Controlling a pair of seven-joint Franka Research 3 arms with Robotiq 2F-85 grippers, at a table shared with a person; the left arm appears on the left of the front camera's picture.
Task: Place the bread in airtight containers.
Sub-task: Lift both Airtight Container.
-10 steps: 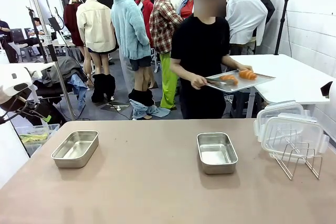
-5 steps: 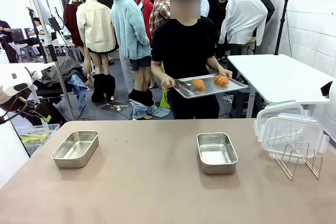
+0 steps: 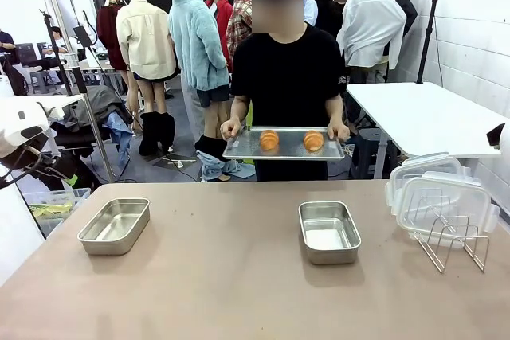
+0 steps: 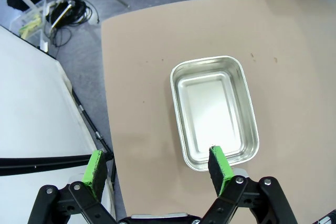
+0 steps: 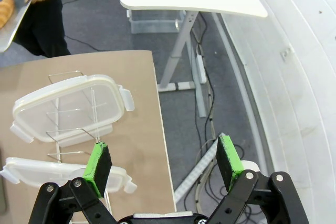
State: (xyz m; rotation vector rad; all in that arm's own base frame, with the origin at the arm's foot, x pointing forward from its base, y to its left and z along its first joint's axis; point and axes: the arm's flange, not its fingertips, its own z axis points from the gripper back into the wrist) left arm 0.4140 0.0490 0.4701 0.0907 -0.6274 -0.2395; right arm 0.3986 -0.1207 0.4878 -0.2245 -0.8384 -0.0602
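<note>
Two pieces of bread, both ridged croissants, lie on a flat steel tray [image 3: 283, 151] that a person holds in both hands at the table's far side. Two steel containers stand lidless on the table, one at the left [image 3: 114, 225] and one near the middle [image 3: 328, 231]. My left gripper [image 4: 157, 169] hangs open above the table's left edge, beside the left container [image 4: 214, 111]. My right gripper [image 5: 164, 162] is open over the table's right edge, near two clear lids [image 5: 68, 106] on a wire rack. One bread end [image 5: 4, 11] shows there.
The wire rack [image 3: 446, 236] with the clear white-rimmed lids [image 3: 438, 197] stands at the table's right end. A white table [image 3: 422, 117] sits behind it to the right. Cables and a bin [image 4: 31, 17] lie on the floor off the left edge.
The person has turned from the white side table and stepped left, now facing my table squarely with the tray held level. Neither gripper has moved.
</note>
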